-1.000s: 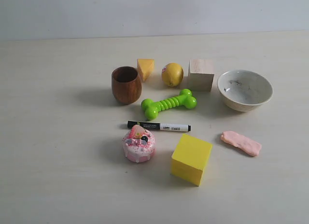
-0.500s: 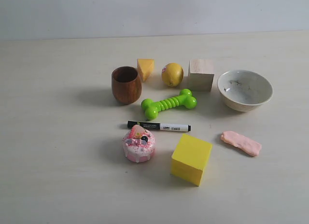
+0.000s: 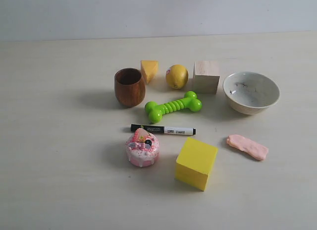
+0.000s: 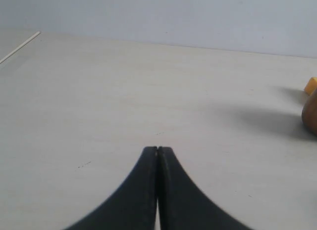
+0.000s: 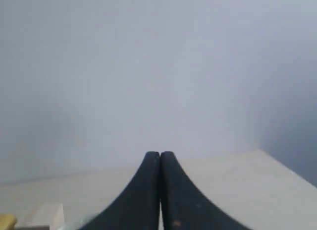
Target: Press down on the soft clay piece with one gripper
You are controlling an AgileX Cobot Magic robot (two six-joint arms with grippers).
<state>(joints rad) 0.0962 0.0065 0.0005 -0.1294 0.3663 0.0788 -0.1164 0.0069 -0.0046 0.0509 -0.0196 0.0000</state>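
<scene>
The soft clay piece [image 3: 247, 147] has bare bench [image 3: 282, 190] on its right and on its near side, so I could come in from either. The yellow block [image 3: 196, 163] stands near on its left with a gap between them, and the bowl [image 3: 233, 98] sits behind it, apart. The marker [image 3: 163, 129], cake toy [image 3: 142, 147] and green bone [image 3: 173, 106] crowd the middle, and the cup [image 3: 130, 87], cheese wedge [image 3: 149, 70], lemon [image 3: 177, 76] and wooden cube [image 3: 206, 77] line up behind them. The bench's left part is bare. My left fingers [image 4: 148, 156], pressed together, face open bench, with the cup at the view's edge. My right fingers [image 5: 151, 158], also together, face mostly wall.
</scene>
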